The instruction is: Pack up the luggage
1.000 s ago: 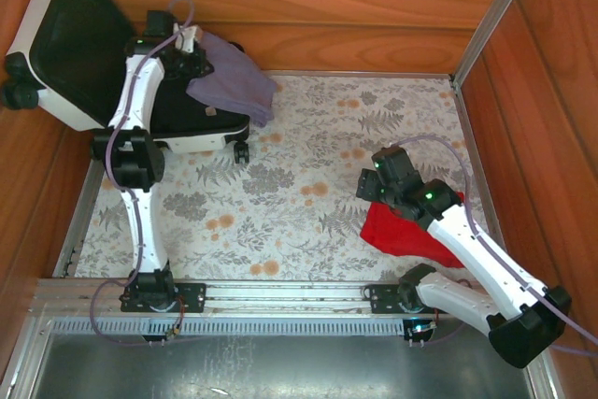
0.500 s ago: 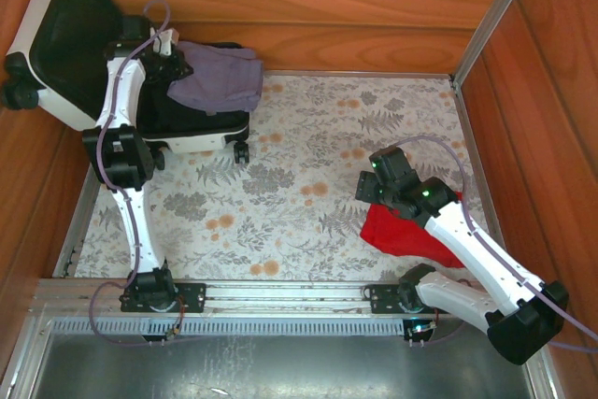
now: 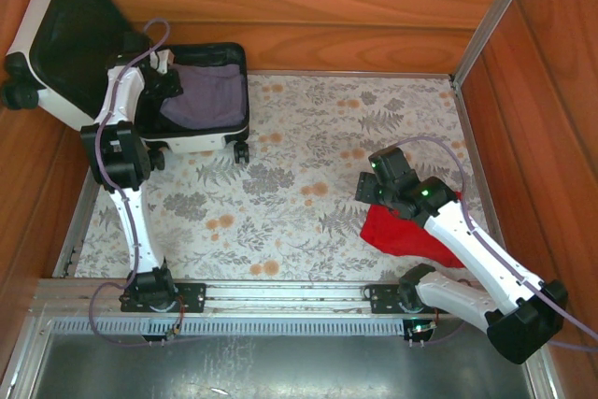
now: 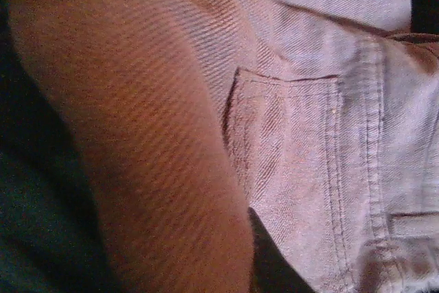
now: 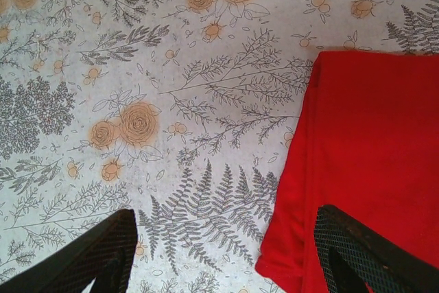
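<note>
The luggage [image 3: 198, 143], a white suitcase with black lining, lies open at the back left, its lid [image 3: 26, 33] leaning on the wall. A lilac garment [image 3: 201, 100] lies inside its base. My left gripper [image 3: 161, 68] is low in the base at the garment's left edge. The left wrist view is pressed against the lilac twill [image 4: 309, 135], with pocket stitching; whether the jaws still hold it is hidden. My right gripper [image 5: 226, 265] stands open over the left edge of a red cloth [image 5: 370, 156], also seen on the table [image 3: 397, 233], with one finger [image 5: 370, 252] above the cloth.
Wooden walls [image 3: 308, 7] close in the back and both sides. A floral tablecloth [image 3: 308, 165] covers the table between the luggage and the red cloth. A metal rail [image 3: 280, 294] runs along the near edge by the arm bases.
My left arm swung left and down, carrying the lilac garment from over the luggage's right rim into its base, where it now lies flat. The right arm has stayed put.
</note>
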You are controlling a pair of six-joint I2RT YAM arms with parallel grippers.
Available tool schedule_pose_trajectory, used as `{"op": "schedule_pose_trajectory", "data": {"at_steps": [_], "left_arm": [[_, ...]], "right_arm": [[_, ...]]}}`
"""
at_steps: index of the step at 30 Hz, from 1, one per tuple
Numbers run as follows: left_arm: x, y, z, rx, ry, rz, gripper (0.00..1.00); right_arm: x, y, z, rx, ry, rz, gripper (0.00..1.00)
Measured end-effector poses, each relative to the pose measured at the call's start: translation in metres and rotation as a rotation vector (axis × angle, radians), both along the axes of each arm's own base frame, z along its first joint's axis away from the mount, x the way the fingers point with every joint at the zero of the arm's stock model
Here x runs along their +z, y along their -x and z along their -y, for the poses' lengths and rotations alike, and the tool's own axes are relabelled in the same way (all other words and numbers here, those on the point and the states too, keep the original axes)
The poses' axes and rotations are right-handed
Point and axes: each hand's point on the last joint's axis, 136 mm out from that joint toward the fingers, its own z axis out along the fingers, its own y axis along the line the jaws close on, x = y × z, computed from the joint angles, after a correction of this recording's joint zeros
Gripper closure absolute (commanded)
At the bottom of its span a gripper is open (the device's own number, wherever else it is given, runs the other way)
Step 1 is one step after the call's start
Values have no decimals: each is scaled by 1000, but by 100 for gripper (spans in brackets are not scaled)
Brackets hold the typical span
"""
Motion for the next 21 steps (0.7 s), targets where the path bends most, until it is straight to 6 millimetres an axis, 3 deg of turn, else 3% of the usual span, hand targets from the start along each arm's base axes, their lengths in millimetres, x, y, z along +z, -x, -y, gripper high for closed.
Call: {"op": "schedule_pose_trajectory", "data": {"at_steps": [2,3,8,12,15,21], "left_arm": [[-4,1,-9,25,-33,-12,1],[-4,1,-14,40,-53,-11,0],[15,1,-35,110,-123,25,0],[51,7,-53,167,-202,88,1],[87,16,-62,200,-251,153,9],[138,30,-54,194,-226,273,19]], "right_arm": [[0,0,0,2,-2,-3,28],[0,0,-1,3,-3,-3,28],[-1,1,-1,6,-5,-6,28],[-1,1,-3,10,-8,-9,28],[-3,-1,-5,12,-8,-15,29],[-7,-7,-10,16,-6,-22,30]]}}
